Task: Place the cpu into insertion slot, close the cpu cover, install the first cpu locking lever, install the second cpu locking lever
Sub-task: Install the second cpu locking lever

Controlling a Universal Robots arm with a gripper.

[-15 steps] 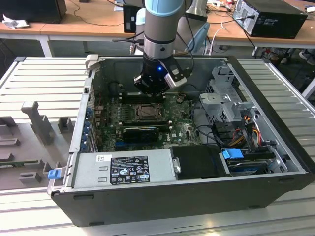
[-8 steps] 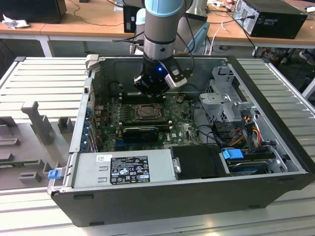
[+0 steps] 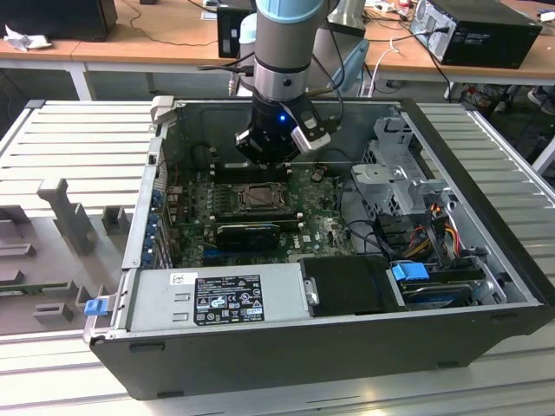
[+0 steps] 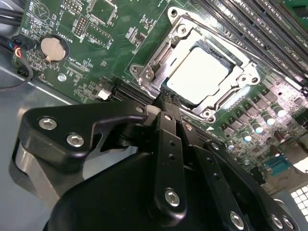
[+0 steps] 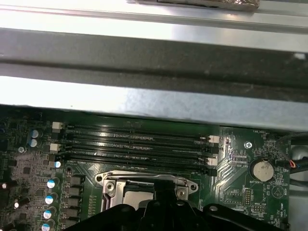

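The cpu (image 4: 197,74), a pale square chip, lies flat in the insertion slot (image 4: 169,42) on the green motherboard. The silver cpu cover (image 4: 240,60) lies down around the chip, which shows through its square window. My gripper (image 4: 166,98) is shut with nothing between its black fingers (image 4: 168,130), and its tips sit at the rim of the slot by one corner. In the exterior view my gripper (image 3: 267,160) hangs just above the insertion slot (image 3: 260,198) inside the open computer case. In the first wrist view the cpu cover (image 5: 144,179) is partly hidden by my gripper.
Long black memory slots (image 5: 139,144) run along one side of the socket. A round coin battery (image 4: 52,49) sits on the board. The case wall (image 3: 416,130), drive cage (image 3: 395,178), cables (image 3: 434,225) and power supply (image 3: 217,299) ring the board.
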